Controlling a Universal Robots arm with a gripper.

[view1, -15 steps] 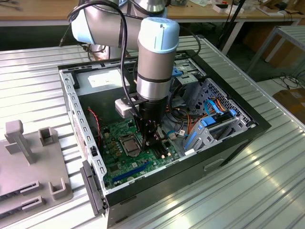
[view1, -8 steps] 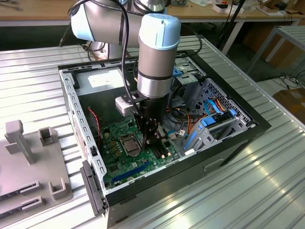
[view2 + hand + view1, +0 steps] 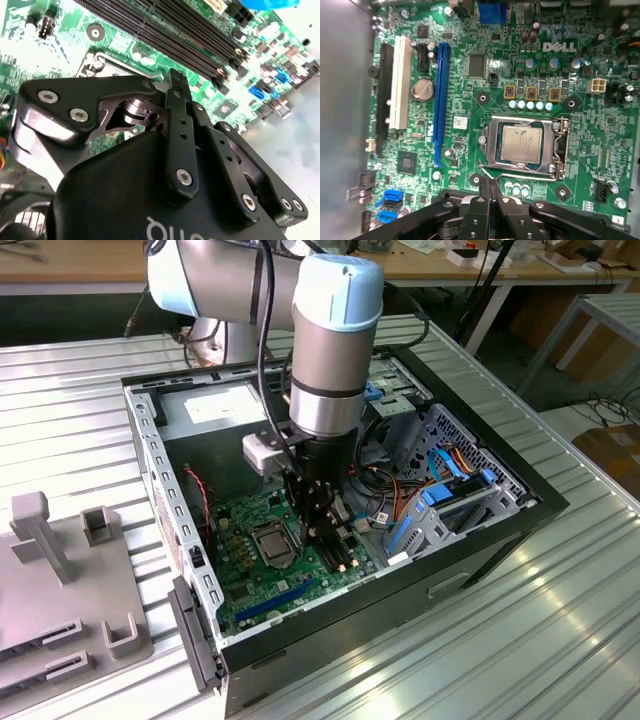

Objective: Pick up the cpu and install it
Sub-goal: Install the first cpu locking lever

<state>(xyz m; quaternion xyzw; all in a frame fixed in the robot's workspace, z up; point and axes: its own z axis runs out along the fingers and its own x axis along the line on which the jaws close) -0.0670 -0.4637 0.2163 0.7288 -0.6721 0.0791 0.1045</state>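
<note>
Pincer [image 3: 489,200] hovers closed and empty beside the socket, at its 6 o'clock in the first wrist view; the small square silvery-grey cpu [image 3: 521,143] already sits inside the metal socket frame [image 3: 492,145], so seating looks done and latching seemingly remains.

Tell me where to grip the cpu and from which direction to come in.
The cpu lies flat inside the socket frame. Probably come straight down from above and pinch two opposite edges; its flat top offers nothing to grab. The frame crowds those edges closely.

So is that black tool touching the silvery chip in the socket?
Apart. In the first wrist view the tool ends short of the cpu, with the socket frame and green board between them.
</note>
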